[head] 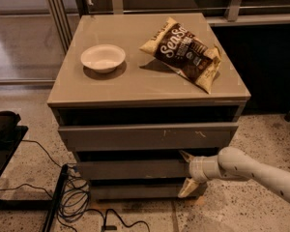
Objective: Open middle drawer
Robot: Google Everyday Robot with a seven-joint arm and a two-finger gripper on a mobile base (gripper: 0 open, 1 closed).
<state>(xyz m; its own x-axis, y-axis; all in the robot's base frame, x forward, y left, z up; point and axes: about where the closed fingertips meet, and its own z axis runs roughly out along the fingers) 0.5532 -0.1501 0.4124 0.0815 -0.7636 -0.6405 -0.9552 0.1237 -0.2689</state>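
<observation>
In the camera view (the only 1 here) a grey cabinet with 3 drawer fronts stands on a speckled floor. Its worktop carries 2 things: a white bowl on the left side, upright and with nothing in it, and a dark snack bag with yellow edges on the right side, lying flat and turned at an angle. The 2 are well apart.

The top drawer is the tallest front and has pale scratches right of its middle. Directly under it is the middle drawer, a wide, low, plain grey front without a handle. A dark gap shows above it, and nothing of its inside is visible. Below it is the lowest front, close to the floor.

The white arm comes in from the right edge, low, and ends in the hand at the right part of the middle drawer. The hand is wide open: 1 pale finger points to the gap above the middle drawer, the other sits lower, in front of the lowest front. It has hold of nothing that I can see (if the fingers touch the front, I cannot tell).

On the floor at the left, black cables lie in loops beside the cabinet.
</observation>
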